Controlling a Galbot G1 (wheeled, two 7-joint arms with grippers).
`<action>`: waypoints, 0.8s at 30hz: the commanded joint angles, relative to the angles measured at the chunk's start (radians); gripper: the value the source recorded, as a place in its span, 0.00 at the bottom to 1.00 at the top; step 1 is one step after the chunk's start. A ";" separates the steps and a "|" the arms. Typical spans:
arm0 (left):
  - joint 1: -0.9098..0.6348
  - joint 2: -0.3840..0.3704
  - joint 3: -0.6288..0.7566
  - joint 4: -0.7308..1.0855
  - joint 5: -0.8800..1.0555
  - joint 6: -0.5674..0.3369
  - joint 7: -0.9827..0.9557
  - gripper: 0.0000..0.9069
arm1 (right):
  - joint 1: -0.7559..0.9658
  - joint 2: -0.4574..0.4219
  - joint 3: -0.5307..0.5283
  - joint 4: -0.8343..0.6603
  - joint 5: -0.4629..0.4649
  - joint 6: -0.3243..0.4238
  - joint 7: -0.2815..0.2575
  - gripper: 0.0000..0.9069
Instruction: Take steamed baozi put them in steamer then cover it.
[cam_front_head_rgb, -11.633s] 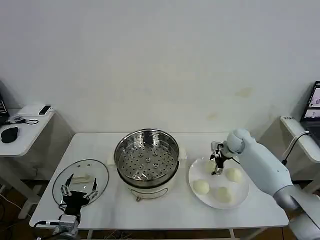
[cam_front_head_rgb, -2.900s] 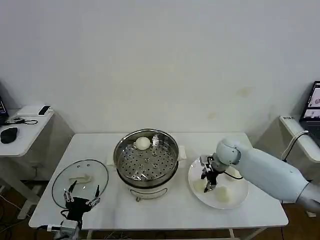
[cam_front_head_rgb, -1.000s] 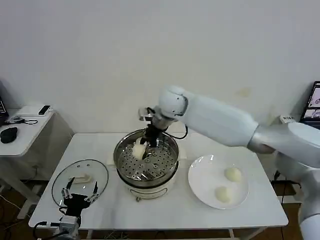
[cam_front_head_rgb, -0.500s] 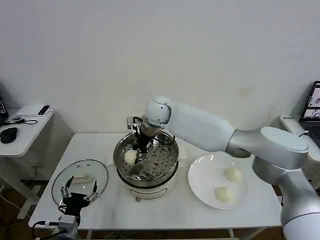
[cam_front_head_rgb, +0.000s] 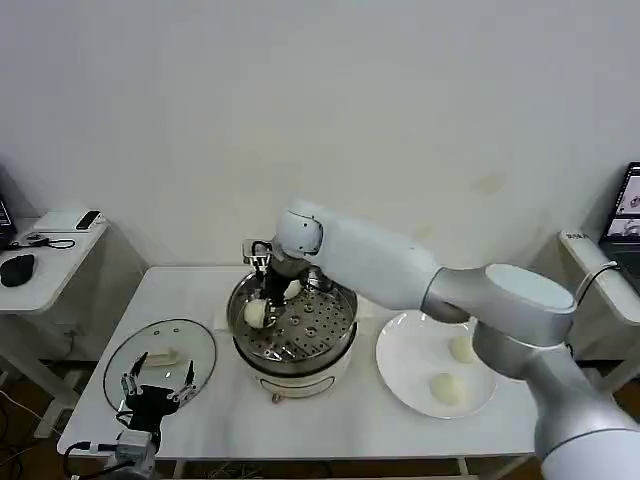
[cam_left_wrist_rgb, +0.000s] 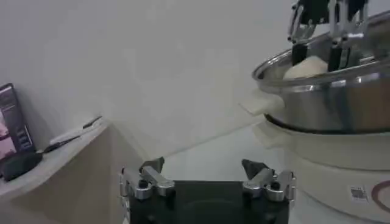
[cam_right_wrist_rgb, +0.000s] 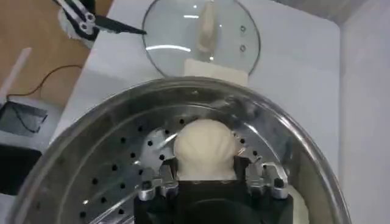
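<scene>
Right gripper (cam_front_head_rgb: 258, 308) reaches down into the steamer (cam_front_head_rgb: 340, 300), fingers closed on one steamed baozi (cam_front_head_rgb: 256, 313), bun held at about the 9 o'clock side of the perforated tray. Right wrist view: bun (cam_right_wrist_rgb: 203, 148) sits between the two fingers (cam_right_wrist_rgb: 160, 180), pressed on both sides, just over the tray holes; whether it touches the tray can't be told. A second baozi (cam_front_head_rgb: 293, 290) lies on the tray near 12 o'clock, partly behind the arm. Steamer stands mid-table on its white base.

White plate (cam_front_head_rgb: 400, 345) at 3 o'clock of the steamer, just beside it, carrying two more baozi: one (cam_front_head_rgb: 461, 348) at the plate's far right, one (cam_front_head_rgb: 446, 388) toward its near edge, apart from each other.

The cover (cam_front_head_rgb: 160, 362) lies flat on the table (cam_front_head_rgb: 350, 420) at 8 o'clock of the steamer, handle up.

Left gripper (cam_front_head_rgb: 157, 392) hangs at the table's near left edge, over the cover's near rim, fingers spread wide, holding nothing. Left wrist view: its fingers (cam_left_wrist_rgb: 151, 176) apart, steamer wall (cam_left_wrist_rgb: 341, 109) beyond.
</scene>
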 joint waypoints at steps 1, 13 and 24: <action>-0.003 0.001 0.000 0.001 -0.001 0.000 0.001 1.00 | -0.012 0.034 0.012 -0.052 -0.026 0.002 0.001 0.80; 0.000 -0.002 -0.004 -0.004 -0.002 0.001 0.002 1.00 | -0.002 0.012 0.020 -0.022 -0.014 -0.009 -0.018 1.00; 0.013 -0.007 -0.005 -0.015 -0.002 0.000 0.001 1.00 | 0.110 -0.296 0.067 0.283 0.010 -0.004 -0.113 1.00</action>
